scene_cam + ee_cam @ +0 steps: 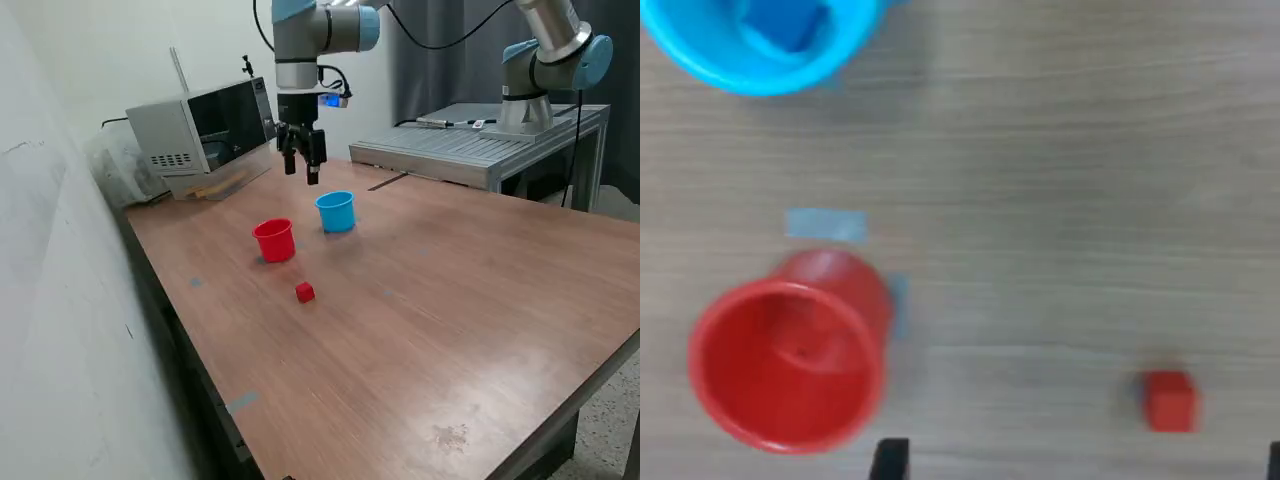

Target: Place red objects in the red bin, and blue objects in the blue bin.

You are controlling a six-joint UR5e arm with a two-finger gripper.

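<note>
**Red cube alone on the desk, tool raised in front of the cups**

Wood-grain desk (450,300) fills most of the exterior view. The red cup (274,240) stands upright left of centre, and the light-blue cup (336,211) stands just beside it, up and to the right, the two not touching. One red cube (305,292) lies on the bare desk below the red cup, near it but apart. The tool (304,168) hangs in the air in the upper middle of the frame, above and in front of the cups, its fingers wide apart with nothing between them. A microwave (205,130) sits at the upper left.

In the wrist view, the red cup (790,355) is seen from above and looks empty inside. The light-blue cup (760,45) is cut off by the frame edge and holds something blue (790,25), too blurred to count. The red cube (1169,400) rests on the desk well apart from both cups. A strip of pale blue tape (826,224) lies between the cups.
</note>
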